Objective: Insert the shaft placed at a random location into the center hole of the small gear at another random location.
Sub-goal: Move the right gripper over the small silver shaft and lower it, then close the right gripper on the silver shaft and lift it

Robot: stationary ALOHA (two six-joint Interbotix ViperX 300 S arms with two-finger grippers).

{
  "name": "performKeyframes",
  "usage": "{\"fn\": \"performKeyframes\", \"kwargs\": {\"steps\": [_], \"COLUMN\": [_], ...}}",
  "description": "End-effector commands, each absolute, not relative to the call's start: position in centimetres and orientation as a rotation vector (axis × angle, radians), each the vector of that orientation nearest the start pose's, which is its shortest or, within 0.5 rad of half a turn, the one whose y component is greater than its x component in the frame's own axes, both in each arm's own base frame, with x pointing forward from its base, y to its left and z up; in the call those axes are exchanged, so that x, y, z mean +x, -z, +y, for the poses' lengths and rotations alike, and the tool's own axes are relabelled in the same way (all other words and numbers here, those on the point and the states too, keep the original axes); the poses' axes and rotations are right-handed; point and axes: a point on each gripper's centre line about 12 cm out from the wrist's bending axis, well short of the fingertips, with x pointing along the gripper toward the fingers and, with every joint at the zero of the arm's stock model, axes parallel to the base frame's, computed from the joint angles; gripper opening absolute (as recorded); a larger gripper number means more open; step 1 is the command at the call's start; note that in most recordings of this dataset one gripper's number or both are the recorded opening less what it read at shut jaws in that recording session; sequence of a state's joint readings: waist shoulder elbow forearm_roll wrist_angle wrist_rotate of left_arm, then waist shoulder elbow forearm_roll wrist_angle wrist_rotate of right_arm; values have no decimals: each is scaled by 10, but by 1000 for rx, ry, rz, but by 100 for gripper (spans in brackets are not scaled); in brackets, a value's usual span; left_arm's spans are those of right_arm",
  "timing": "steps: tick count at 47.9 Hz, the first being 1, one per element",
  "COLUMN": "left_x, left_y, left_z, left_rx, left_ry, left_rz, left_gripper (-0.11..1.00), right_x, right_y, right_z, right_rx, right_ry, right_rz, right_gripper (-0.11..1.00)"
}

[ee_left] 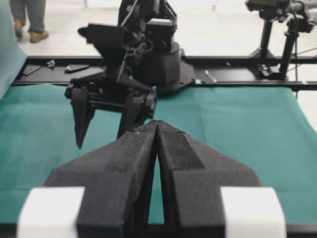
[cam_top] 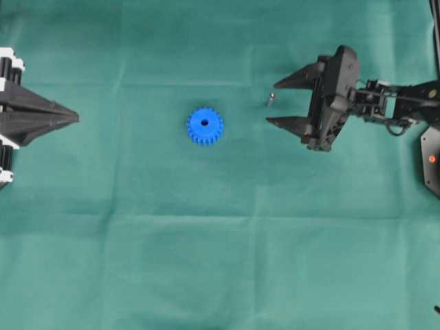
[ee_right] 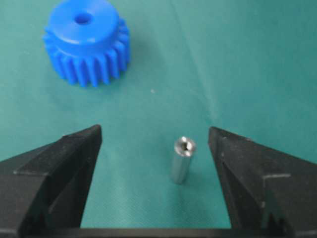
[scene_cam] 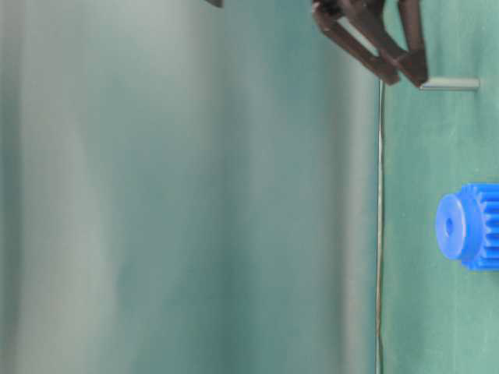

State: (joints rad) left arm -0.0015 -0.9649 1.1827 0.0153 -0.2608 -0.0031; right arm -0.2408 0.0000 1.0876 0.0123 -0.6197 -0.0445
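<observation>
Presently, left to right in the overhead view:

Left gripper (cam_top: 74,118): parked at the left edge of the green cloth (cam_top: 220,261), its two fingers pressed together to a point, holding nothing. Well apart from both task items.

Small gear (cam_top: 205,126): bright blue, toothed, flat on the cloth near the middle with its raised hub up. Center hole (cam_top: 204,123): small, dark, round, facing upward, unobstructed.

Shaft (cam_top: 270,100): short silver-grey pin with a shiny recessed top end; stands upright on the cloth, to the right of the gear and apart from it. Long axis roughly vertical, judging by the table-level and right wrist views.

Right gripper (cam_top: 273,102): jaws spread wide, empty. The shaft stands between the two fingers, nearer the one on the right in the wrist view, touching neither. By far the nearer arm; closing looks like the next call.
</observation>
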Motion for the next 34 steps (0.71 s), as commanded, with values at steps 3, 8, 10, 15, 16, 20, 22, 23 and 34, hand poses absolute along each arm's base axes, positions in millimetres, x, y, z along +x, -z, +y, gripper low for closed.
{"fn": "performKeyframes", "kwargs": {"steps": [3,8,10,15,16,20,22,23,34], "left_x": [201,201,201,201,201,201,201,201,201], "left_y": [-295,-295,-294,-294,-294,-294,-294,-294,-294], "left_z": [-1,-1,-1,-1,-1,-1,-1,-1,-1], "left_rx": [13,13,13,13,13,13,13,13,13], "left_ry": [7,7,7,7,9,7,7,9,9], "left_rz": [-58,-55,-52,-54,-52,-52,-52,-52,-52], "left_gripper": [0,0,0,0,0,0,0,0,0], "right_x": [302,302,302,302,302,302,302,302,302], "right_y": [-108,-102,-101,-100,-100,-101,-101,-101,-102], "right_z": [-79,-79,-79,-79,-79,-81,-82,-83,-88], "right_rx": [12,17,18,21,21,22,24,27,40], "right_ry": [250,255,256,260,260,264,270,275,300], "right_rz": [444,454,457,457,457,452,449,447,440], "right_gripper": [87,87,86,83,81,72,66,61,13]}}
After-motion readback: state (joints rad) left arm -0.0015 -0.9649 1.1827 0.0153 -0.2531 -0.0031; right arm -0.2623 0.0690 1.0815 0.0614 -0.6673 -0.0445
